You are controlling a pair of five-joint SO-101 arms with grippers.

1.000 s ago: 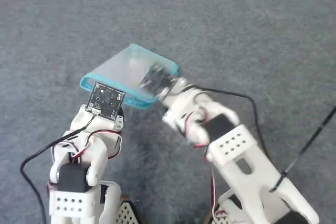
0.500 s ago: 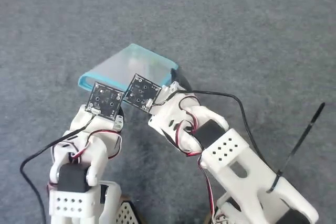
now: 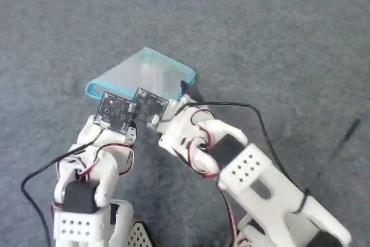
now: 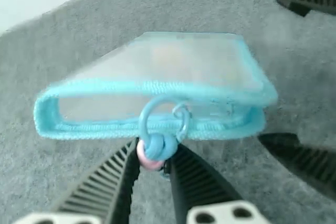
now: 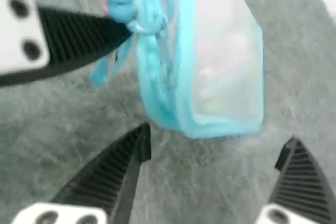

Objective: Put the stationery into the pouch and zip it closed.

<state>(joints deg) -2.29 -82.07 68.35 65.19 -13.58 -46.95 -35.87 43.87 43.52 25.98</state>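
Pouch (image 3: 144, 76): flat, translucent, with turquoise fabric trim, held above the grey table (image 3: 289, 50). Pale stationery (image 5: 220, 72) shows faintly through its wall. Zip pull (image 4: 160, 121): turquoise ring with a pink bead (image 4: 148, 162), at mid-length of one long edge.

Near edge: pouch (image 3: 144, 76) hemmed in by both arms, packed side by side | left gripper (image 4: 152, 158) clamps the zip pull (image 4: 155, 144), blocking the zip edge | right gripper (image 5: 216, 141) gapes just beside the pouch corner | far side: grey table (image 3: 277, 44), wide room to pass
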